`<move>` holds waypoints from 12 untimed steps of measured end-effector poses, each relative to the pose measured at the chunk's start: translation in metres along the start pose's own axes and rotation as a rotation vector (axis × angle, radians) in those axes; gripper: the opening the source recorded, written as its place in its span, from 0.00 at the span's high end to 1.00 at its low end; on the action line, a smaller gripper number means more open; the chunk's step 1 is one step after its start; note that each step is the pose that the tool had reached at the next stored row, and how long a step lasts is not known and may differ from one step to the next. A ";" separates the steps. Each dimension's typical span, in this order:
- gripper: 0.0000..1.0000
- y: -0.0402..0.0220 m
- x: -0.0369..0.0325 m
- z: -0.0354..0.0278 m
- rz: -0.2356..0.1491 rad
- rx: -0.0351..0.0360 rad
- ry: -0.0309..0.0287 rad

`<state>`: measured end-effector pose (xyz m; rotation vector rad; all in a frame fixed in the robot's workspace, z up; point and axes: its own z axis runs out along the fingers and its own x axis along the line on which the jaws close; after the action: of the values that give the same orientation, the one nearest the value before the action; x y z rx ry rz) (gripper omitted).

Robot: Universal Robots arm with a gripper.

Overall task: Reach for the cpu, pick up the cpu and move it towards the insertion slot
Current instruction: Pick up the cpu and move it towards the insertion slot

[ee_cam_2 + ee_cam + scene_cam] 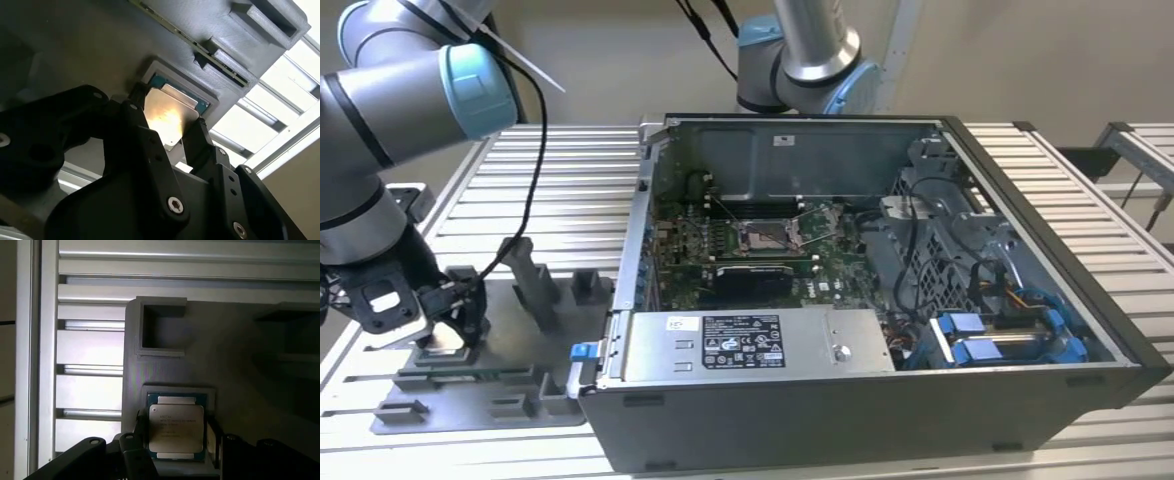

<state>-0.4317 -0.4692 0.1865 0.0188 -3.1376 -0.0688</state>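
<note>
At 8 o'clock off case [854,410], exterior view: gripper [443,335] narrowly parted astride seated cpu [176,426]; slot [761,237] away toward 2 o'clock.

Robotics lab, PC-assembly test cell: a slatted aluminium table [547,170] carries an open computer case [1067,330] with its motherboard exposed, and beside it a grey printed fixture plate [454,408] with the cpu [176,427] nested in it. One robot arm [400,90] works over the plate and a second arm [807,50] is mounted behind the case.
</note>
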 end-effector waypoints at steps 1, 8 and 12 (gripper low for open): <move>1.00 0.0000 0.0000 -0.0012 0.000 0.0000 0.0003; 1.00 0.0005 0.0000 -0.0111 0.000 0.0003 0.0006; 1.00 0.0007 0.0000 -0.0169 0.000 0.0009 0.0005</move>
<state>-0.4316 -0.4693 0.2034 0.0189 -3.1372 -0.0673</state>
